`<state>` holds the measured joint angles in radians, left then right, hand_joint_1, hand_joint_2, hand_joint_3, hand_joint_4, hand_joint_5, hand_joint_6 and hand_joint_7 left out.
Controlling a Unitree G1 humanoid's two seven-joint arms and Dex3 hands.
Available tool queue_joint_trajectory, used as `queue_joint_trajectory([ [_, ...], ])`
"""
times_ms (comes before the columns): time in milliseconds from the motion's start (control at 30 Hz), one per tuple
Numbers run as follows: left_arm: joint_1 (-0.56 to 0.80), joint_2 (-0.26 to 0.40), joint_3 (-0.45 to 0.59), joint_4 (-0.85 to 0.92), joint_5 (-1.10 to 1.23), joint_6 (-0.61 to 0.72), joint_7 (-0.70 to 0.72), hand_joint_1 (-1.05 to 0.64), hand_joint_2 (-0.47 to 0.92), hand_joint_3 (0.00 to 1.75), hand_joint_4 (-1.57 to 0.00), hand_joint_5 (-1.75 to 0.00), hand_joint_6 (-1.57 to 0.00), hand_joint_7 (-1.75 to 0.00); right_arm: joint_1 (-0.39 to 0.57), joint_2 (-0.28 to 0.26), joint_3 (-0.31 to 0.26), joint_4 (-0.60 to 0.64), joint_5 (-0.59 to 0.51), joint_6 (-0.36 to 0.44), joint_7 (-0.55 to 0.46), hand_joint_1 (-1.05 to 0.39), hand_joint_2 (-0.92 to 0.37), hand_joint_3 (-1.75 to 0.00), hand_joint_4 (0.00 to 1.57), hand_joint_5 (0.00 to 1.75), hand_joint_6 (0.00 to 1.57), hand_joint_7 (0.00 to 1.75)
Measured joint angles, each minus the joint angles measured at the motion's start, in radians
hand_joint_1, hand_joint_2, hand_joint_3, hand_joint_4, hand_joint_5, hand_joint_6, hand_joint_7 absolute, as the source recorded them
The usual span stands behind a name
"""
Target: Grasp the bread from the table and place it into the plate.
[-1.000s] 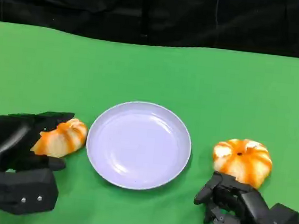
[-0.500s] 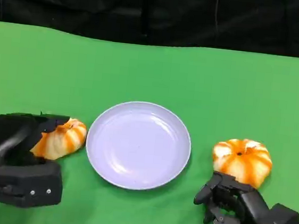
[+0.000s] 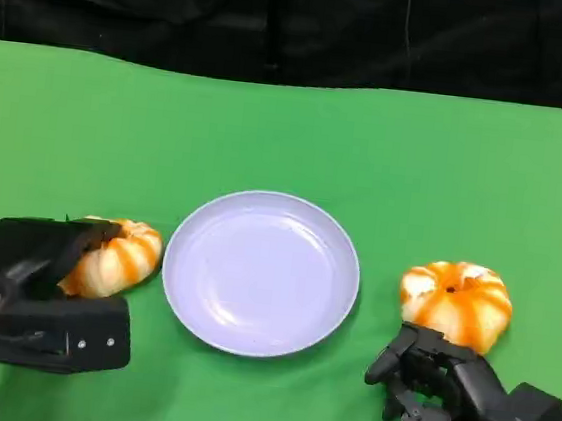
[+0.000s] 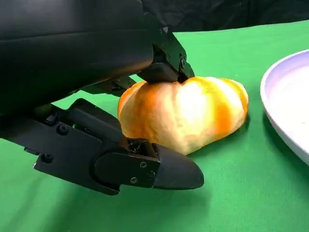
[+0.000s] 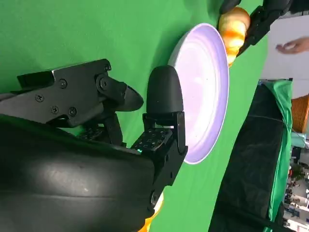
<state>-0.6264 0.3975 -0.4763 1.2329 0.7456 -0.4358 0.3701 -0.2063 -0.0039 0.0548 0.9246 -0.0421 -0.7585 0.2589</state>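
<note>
Down at the lower left of the head view, the left hand (image 3: 36, 290) is open around the bread (image 3: 115, 256), an orange-and-cream striped roll lying on the green desk (image 3: 289, 136) just beside the left rim of the plate (image 3: 260, 272). The left wrist view confirms it: black fingers (image 4: 166, 65) reach over the top of the roll and another runs beneath its near side, but the fingers have yet to close on the bread, which still rests on the desk. The pale lilac plate sits in the middle of the frame. Over at the lower right, the right hand (image 3: 462, 401) rests low with its fingers curled in on nothing, just below a second bread (image 3: 455, 301), round and pumpkin-shaped, lying to the right of the plate. Dark cloth (image 3: 281, 19) hangs behind the desk's far edge.
</note>
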Motion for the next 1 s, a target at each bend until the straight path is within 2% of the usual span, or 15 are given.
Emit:
queue_joint_trajectory([
  [100, -0.004, -0.003, -0.001, 0.009, -0.004, 0.0, 0.0, -0.88, 0.92, 0.36, -0.48, -0.01, -0.44, 0.0, 0.0, 0.0, 0.0, 0.0, 0.0, 0.0, 0.001, 0.01, -0.82, -0.72, 0.68, 1.71, 0.71, 1.35],
  [200, -0.006, -0.012, 0.0, 0.02, -0.013, 0.001, 0.0, -0.71, 0.92, 0.29, -0.51, -0.02, -0.45, 0.0, 0.001, 0.0, -0.001, 0.0, -0.001, -0.002, 0.001, 0.01, -0.83, -0.71, 0.69, 1.7, 0.72, 1.34],
  [267, -0.006, -0.016, 0.0, 0.026, -0.025, 0.001, 0.0, -0.51, 0.92, 0.16, -0.53, -0.01, -0.45, 0.0, 0.002, 0.0, 0.0, 0.0, -0.003, -0.003, 0.0, 0.01, -0.83, -0.71, 0.69, 1.7, 0.72, 1.35],
  [333, -0.006, -0.018, 0.0, 0.029, -0.028, 0.001, 0.002, -0.41, 0.92, 0.08, -0.54, -0.01, -0.46, 0.0, 0.002, 0.0, -0.001, 0.0, -0.003, -0.003, -0.001, 0.01, -0.83, -0.71, 0.69, 1.7, 0.72, 1.35],
  [400, -0.006, -0.018, -0.002, 0.031, -0.03, -0.001, 0.006, -0.39, 0.92, 0.07, -0.54, -0.01, -0.46, 0.0, 0.002, 0.0, -0.001, 0.0, -0.003, -0.003, -0.001, 0.01, -0.83, -0.71, 0.69, 1.7, 0.72, 1.35],
  [467, -0.006, -0.019, -0.004, 0.032, -0.034, -0.002, 0.006, -0.23, 0.92, 0.05, -0.54, -0.01, -0.47, -0.01, 0.002, 0.0, -0.001, 0.0, -0.003, -0.003, -0.001, 0.01, -0.84, -0.71, 0.69, 1.7, 0.72, 1.34],
  [533, -0.006, -0.02, -0.005, 0.034, -0.037, -0.004, 0.006, -0.15, 0.92, 0.04, -0.54, -0.01, -0.49, -0.01, 0.002, 0.0, 0.0, 0.0, -0.003, -0.003, -0.003, 0.01, -0.84, -0.71, 0.69, 1.7, 0.72, 1.35],
  [733, -0.006, -0.02, -0.006, 0.038, -0.044, -0.008, 0.006, -0.08, 0.92, 0.03, -0.56, -0.01, -0.51, -0.01, 0.002, 0.0, 0.001, 0.0, -0.007, -0.003, -0.009, 0.02, -0.83, -0.71, 0.69, 1.7, 0.72, 1.35],
  [1000, -0.006, -0.02, -0.02, 0.038, -0.044, -0.003, 0.006, -0.06, 0.92, 0.04, -0.59, -0.02, -0.53, -0.02, 0.002, 0.0, 0.002, 0.0, -0.01, -0.003, -0.015, 0.02, -0.83, -0.71, 0.69, 1.69, 0.72, 1.35],
])
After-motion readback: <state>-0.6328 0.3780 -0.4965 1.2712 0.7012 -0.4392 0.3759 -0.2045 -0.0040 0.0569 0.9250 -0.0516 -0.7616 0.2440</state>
